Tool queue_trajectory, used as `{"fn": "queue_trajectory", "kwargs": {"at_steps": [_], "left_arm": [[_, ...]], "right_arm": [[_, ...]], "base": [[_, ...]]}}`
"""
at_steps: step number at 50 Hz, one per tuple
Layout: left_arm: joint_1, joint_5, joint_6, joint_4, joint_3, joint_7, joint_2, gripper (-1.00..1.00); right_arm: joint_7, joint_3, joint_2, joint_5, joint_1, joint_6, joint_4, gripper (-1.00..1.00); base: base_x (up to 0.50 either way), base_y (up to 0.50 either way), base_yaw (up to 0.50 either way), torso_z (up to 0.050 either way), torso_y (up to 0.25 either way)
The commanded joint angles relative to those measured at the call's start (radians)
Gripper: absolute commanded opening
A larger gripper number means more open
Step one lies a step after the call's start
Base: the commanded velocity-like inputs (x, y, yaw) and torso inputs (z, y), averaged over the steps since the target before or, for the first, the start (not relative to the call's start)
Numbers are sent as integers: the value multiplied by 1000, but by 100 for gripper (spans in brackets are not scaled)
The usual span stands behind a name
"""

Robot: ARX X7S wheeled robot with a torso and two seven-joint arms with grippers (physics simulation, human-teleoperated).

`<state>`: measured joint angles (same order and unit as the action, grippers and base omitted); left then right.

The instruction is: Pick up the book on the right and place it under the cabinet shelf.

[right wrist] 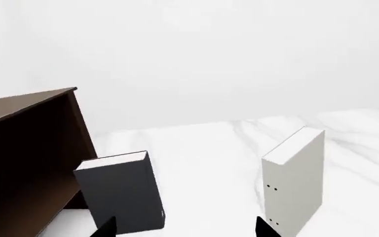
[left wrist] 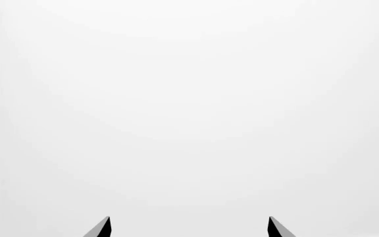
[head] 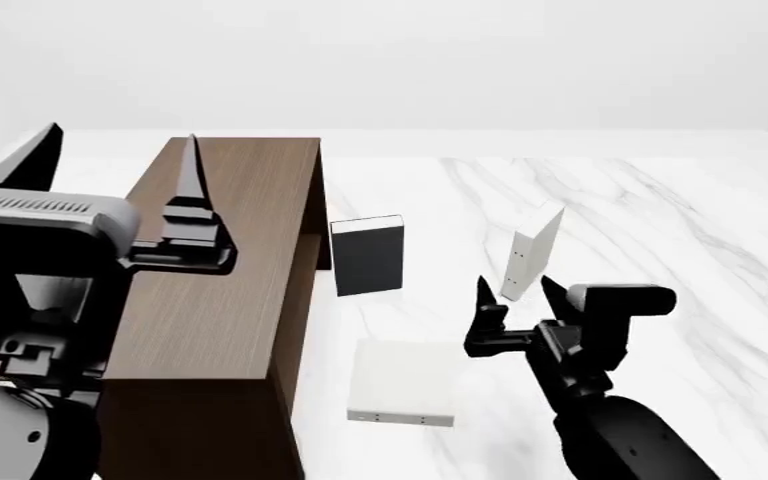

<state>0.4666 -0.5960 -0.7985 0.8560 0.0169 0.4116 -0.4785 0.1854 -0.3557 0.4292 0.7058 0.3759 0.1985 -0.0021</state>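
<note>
Book (head: 532, 262) upright on marble, right pincer (head: 515, 290) (jaws wide, empty) just before it, left pincer (head: 117, 165) wide too

Left pincer (head: 117, 165) raised with fingers spread; right pincer (head: 518, 290) low, likewise spread.

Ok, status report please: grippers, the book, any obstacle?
Open, empty: left gripper, right gripper. Target book upright, untouched, ahead of right gripper. Between it and cabinet shelf stands dark book.

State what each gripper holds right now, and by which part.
Nothing is held. The left gripper and the right gripper are both open and empty.
</note>
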Motion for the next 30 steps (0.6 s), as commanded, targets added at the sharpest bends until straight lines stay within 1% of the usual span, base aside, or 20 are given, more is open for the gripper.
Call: {"fn": "queue_trajectory", "kwargs": {"at_steps": [1,5,9,14,18,22,30], "left_arm": [[-9,-9,29,6,-13,-10,-2,100],[-6,-16,37,15,-20,-12,-4,100],[26,-39,5,41,-29,4,-12,100],[61,-76,-33,64,-45,23,-17,100],[102,-126,-83,80,-66,43,-26,100],[150,-213,-143,107,-108,77,-30,100],[197,-337,-204,141,-160,135,-41,100]], "right_arm": [[99,-18,55,-151,-54,-67,-110,100],[135,-5,44,-206,-83,-130,-89,100],[165,-19,43,-254,-86,-124,-58,100],[165,-33,44,-290,-87,-140,-26,100],[170,-45,46,-317,-86,-140,-10,100],[185,-55,43,-350,-78,-142,17,100],[190,-59,32,-363,-72,-151,60,100]], "base": [[0,0,0,0,0],[0,0,0,0,0],[0,0,0,0,0],[0,0,0,0,0],[0,0,0,0,0],[0,0,0,0,0],[0,0,0,0,0]]}}
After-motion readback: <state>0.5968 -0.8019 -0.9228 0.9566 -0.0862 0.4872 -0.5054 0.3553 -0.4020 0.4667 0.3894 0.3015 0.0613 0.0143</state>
